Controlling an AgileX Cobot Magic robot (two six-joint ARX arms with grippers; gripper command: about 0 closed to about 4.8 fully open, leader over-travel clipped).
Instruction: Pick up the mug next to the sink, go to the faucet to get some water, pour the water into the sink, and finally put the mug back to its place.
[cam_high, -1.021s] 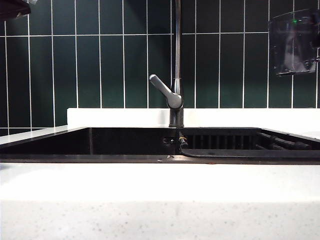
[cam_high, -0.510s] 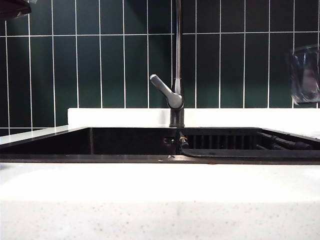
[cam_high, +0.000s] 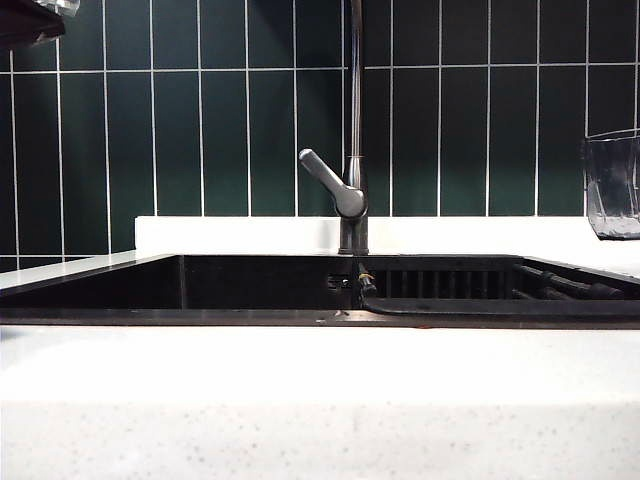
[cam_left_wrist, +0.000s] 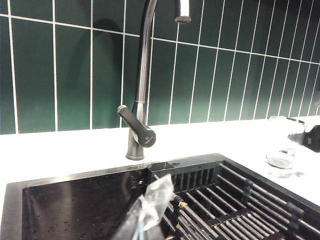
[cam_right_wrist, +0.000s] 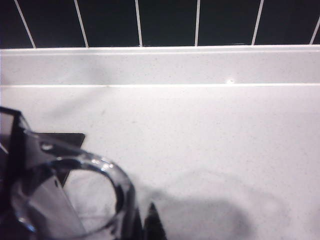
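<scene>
Mug (cam_high: 613, 185) sits upright at the far right of the exterior view, over the white surface (cam_high: 320, 400) just right of the sink (cam_high: 250, 285), base close to the top; contact unclear. Right tool (cam_right_wrist: 75, 220) is clenched on its handle, dark fingers (cam_right_wrist: 20, 145) against the glass. Left tool (cam_left_wrist: 145, 215) is clenched on nothing, hanging above the sink basin, facing the faucet (cam_left_wrist: 137, 125).

Kitchen setting: black sink (cam_high: 250, 285) set in white speckled countertop (cam_high: 320, 400), tall metal faucet (cam_high: 350, 190) behind it, dark green tiled backsplash (cam_high: 200, 130).
</scene>
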